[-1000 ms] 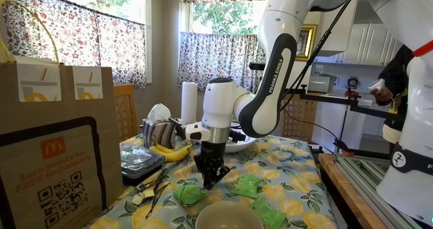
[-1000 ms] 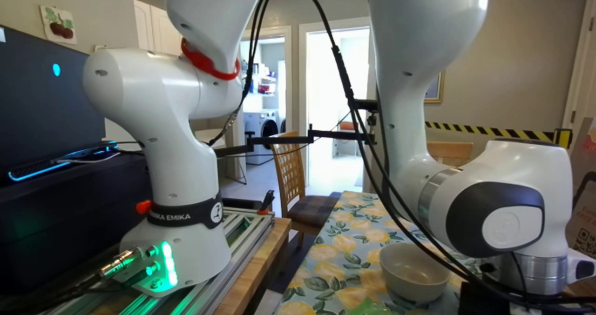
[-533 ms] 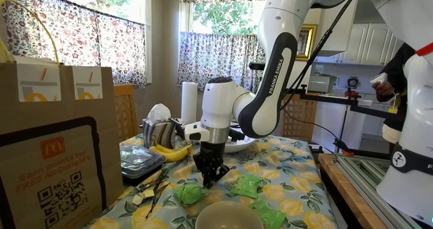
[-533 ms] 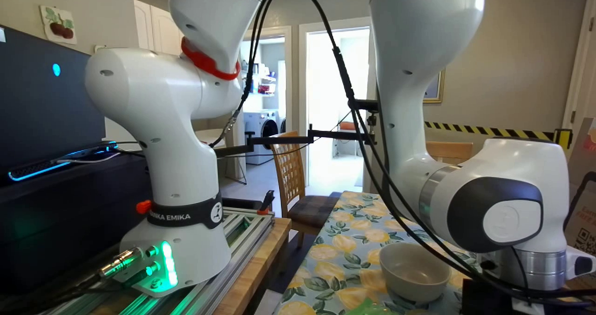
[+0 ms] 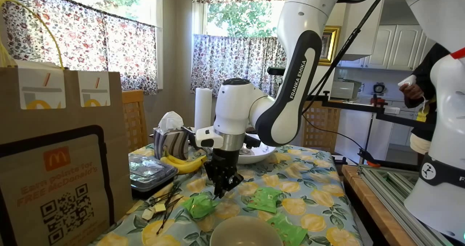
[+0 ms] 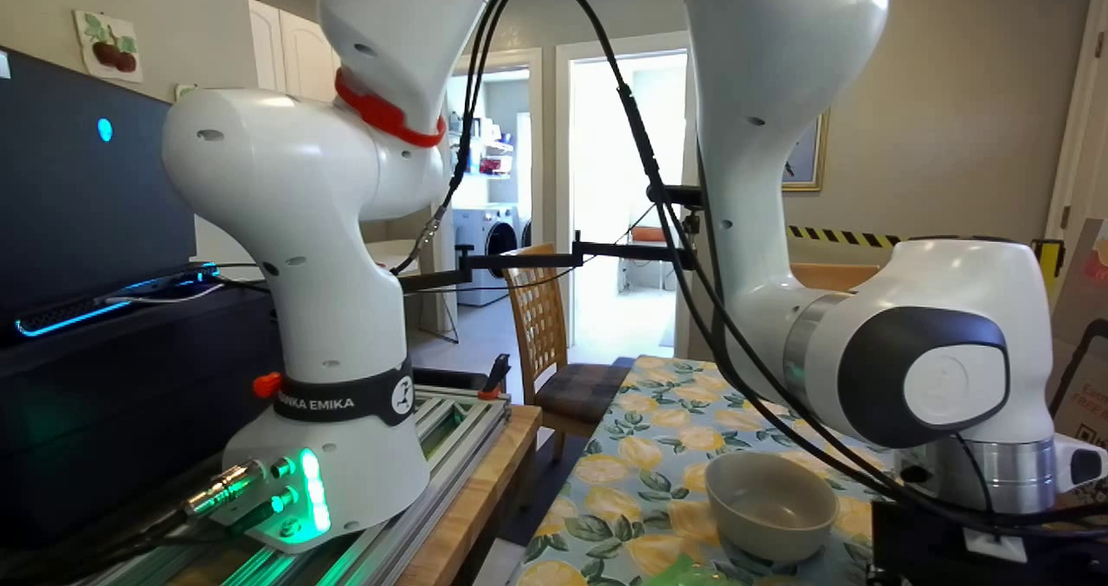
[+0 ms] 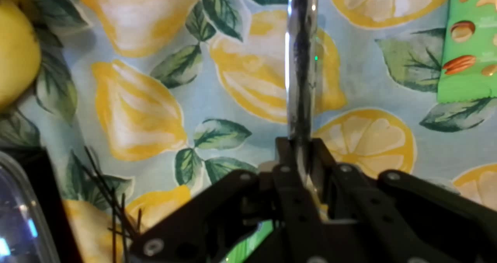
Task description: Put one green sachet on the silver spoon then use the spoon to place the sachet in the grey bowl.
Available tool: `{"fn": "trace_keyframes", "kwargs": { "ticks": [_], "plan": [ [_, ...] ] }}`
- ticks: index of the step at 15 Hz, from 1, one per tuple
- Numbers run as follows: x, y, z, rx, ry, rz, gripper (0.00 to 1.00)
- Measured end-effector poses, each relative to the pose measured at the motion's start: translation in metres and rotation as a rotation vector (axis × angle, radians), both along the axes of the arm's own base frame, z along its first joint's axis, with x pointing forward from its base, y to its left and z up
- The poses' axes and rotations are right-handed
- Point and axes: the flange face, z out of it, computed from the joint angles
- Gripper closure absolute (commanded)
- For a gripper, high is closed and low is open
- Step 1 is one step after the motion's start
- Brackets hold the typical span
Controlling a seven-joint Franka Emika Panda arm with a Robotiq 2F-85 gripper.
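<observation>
Table (image 5: 308, 180): under a lemon-print cloth; seen in both exterior views.
Arm (image 5: 287, 108): white with black trim, reaching over the table.
Bag (image 5: 65, 158): brown paper, McDonald's print, upright.
White bowl (image 5: 264, 157): on the table, partly hidden behind the arm in an exterior view.
Tub (image 5: 150, 169): clear lid over dark base, just beside the bag.
Paper roll (image 5: 203, 108): white, upright.
Tissue box (image 5: 170, 143): striped, white tissue standing out of the top.
Grey bowl (image 6: 740, 512): upright on the table.
Claw (image 7: 302, 148): black, pointing down; gripping the spoon (image 7: 301, 72) by its handle.
Bananas (image 5: 185, 165): yellow, near the tissue box.
Spoon: silver; handle end juts past the claw in the wrist view, bowl end hidden.
Crumpled sachet (image 5: 199, 205): green, just beside the claw's tips in an exterior view, outside the grey bowl; whether it rests on the spoon cannot be told.
Flat sachet (image 5: 264, 198): green, on the table.
Second flat sachet (image 5: 288, 230): green, just beside the grey bowl.
Black strands (image 5: 169, 206): thin, crossing one another.
Yellow squares (image 5: 159, 207): two, pale, by the strands.
</observation>
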Motion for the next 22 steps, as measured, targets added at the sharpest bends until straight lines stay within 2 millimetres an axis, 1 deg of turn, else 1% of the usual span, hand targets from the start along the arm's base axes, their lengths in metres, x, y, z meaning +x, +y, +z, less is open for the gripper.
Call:
{"fn": "trace_keyframes", "kwargs": {
  "ticks": [3, 6, 11, 17, 22],
  "plan": [
    [0.002, 0.001, 0.004, -0.004, -0.02, 0.009, 0.96],
    [-0.001, 0.007, 0.01, -0.003, -0.047, 0.034, 0.96],
    [-0.018, 0.023, 0.027, -0.009, -0.087, 0.099, 0.96],
    [-0.038, 0.028, 0.048, -0.036, -0.108, 0.141, 0.96],
    [-0.052, 0.037, 0.066, -0.063, -0.118, 0.19, 0.96]
  ]
}}
